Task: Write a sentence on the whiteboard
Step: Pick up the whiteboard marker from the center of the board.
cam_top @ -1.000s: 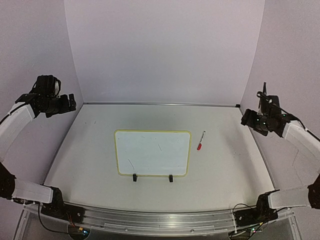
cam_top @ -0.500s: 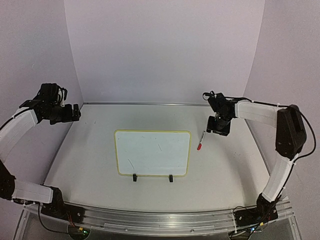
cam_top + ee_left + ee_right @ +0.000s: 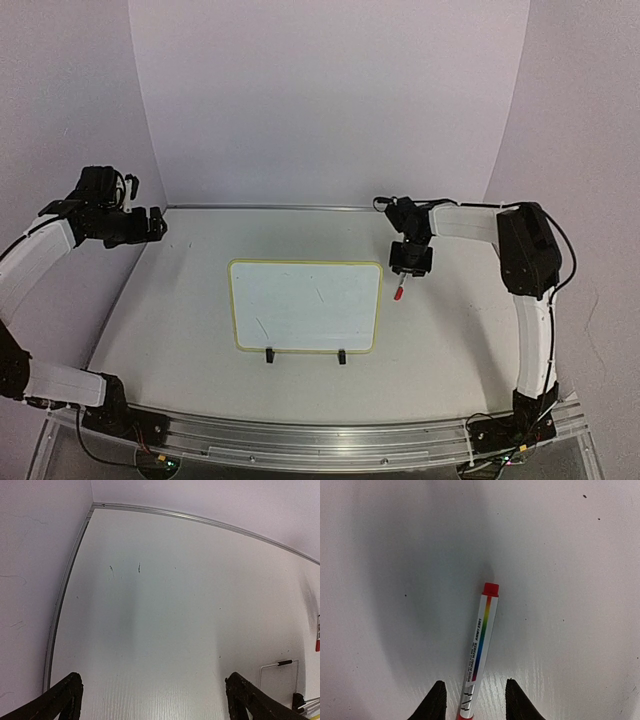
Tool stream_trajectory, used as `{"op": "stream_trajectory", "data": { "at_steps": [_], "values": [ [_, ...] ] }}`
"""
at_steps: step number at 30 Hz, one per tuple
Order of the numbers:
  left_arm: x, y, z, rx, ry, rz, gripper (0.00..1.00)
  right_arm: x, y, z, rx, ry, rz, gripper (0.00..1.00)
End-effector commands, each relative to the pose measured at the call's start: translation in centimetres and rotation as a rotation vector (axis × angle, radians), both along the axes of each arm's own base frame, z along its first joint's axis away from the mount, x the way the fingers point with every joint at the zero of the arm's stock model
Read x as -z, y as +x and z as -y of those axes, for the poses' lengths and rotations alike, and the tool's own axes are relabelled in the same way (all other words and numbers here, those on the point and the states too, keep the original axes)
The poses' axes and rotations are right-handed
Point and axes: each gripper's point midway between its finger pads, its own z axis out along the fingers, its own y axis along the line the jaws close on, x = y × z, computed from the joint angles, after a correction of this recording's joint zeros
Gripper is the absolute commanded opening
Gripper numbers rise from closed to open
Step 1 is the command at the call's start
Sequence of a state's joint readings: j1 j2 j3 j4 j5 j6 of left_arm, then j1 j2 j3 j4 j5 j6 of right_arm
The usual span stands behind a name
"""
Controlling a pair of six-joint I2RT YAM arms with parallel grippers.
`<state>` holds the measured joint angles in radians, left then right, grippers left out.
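The small yellow-framed white whiteboard [image 3: 305, 305] stands on the white table [image 3: 170, 310], a white red-capped marker pen [image 3: 481, 640] just right of it lies ungripped between the right gripper [image 3: 474, 692]'s spread fingers, and the left gripper [image 3: 153, 685] hovers far left, fingers likewise released

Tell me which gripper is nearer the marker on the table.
Right. The right gripper is directly over the marker, its open fingers straddling the barrel. The left gripper hangs by the far-left wall, on the other side of the whiteboard.
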<state>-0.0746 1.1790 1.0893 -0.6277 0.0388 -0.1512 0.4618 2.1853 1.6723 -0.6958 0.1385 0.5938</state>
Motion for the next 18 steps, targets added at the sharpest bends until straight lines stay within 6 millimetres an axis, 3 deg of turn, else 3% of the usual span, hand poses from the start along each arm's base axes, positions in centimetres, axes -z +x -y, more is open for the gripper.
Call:
{"op": "stream_trajectory", "data": {
  "at_steps": [1, 18],
  "values": [
    [-0.8, 0.2, 0.5, 0.038, -0.008, 0.032, 1.00, 0.4, 0.3, -0.1, 0.017, -0.020, -0.011, 0.34],
    [-1.4, -0.1, 0.5, 0.050, 0.006, 0.054, 0.99, 2.6, 0.6, -0.4, 0.064, -0.015, -0.038, 0.13]
  ]
}}
